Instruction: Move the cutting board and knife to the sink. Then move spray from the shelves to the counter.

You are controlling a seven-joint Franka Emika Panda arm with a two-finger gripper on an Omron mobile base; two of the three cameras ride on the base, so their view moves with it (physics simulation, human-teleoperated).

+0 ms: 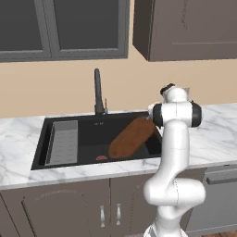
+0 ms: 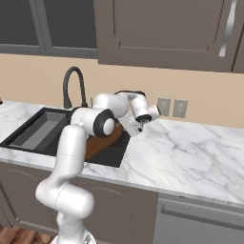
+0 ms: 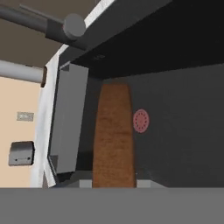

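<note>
The cutting board (image 1: pixel 132 138) lies slanted inside the sink (image 1: pixel 60 125), its far end propped toward the basin's right rear corner, its near end low beside the red drain (image 1: pixel 101 158). It looks stiff, smooth and fairly heavy for its thinness; I judge the raised end the best place to pinch it. The gripper (image 2: pixel 153 114) is at the sink's right rim, beside that raised end.
</note>
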